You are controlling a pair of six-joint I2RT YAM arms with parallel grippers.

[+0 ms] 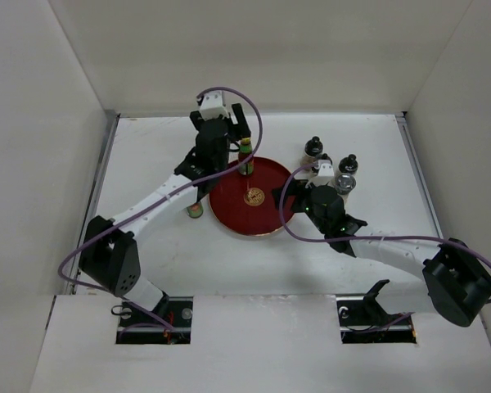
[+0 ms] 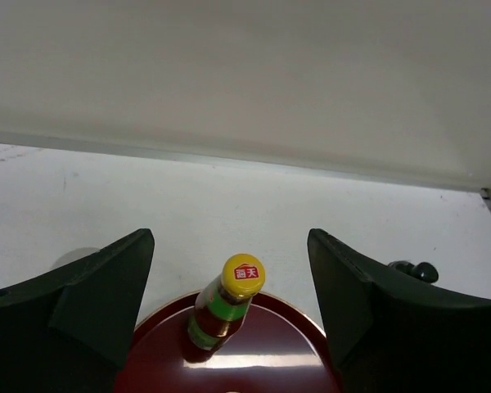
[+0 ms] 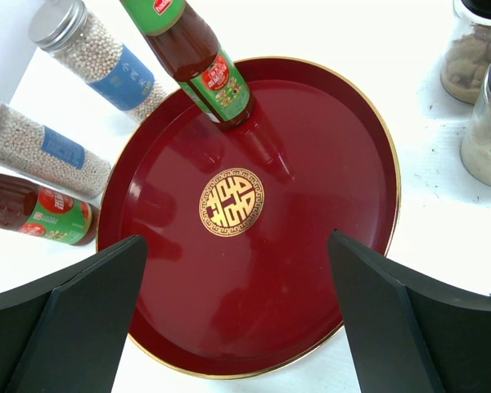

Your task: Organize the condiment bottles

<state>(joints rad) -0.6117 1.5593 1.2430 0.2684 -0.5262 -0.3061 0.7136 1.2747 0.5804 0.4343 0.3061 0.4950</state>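
Note:
A green-red bottle with a yellow cap (image 2: 229, 307) stands upright on the far edge of the round red plate (image 1: 266, 217). It also shows in the top view (image 1: 245, 157) and the right wrist view (image 3: 204, 70). My left gripper (image 2: 229, 239) is open and empty, just above and behind this bottle (image 1: 229, 131). My right gripper (image 3: 237, 239) is open and empty over the plate's near right part (image 1: 304, 196). A second green-red bottle (image 3: 37, 217) and two pale shakers (image 3: 94, 57) (image 3: 41, 147) stand left of the plate.
Black-capped and silver-topped cruets (image 1: 313, 148) (image 1: 350, 163) (image 1: 344, 182) stand in a group right of the plate, close to my right wrist. Two of them show at the right edge of the right wrist view (image 3: 475, 45). White walls enclose the table on three sides.

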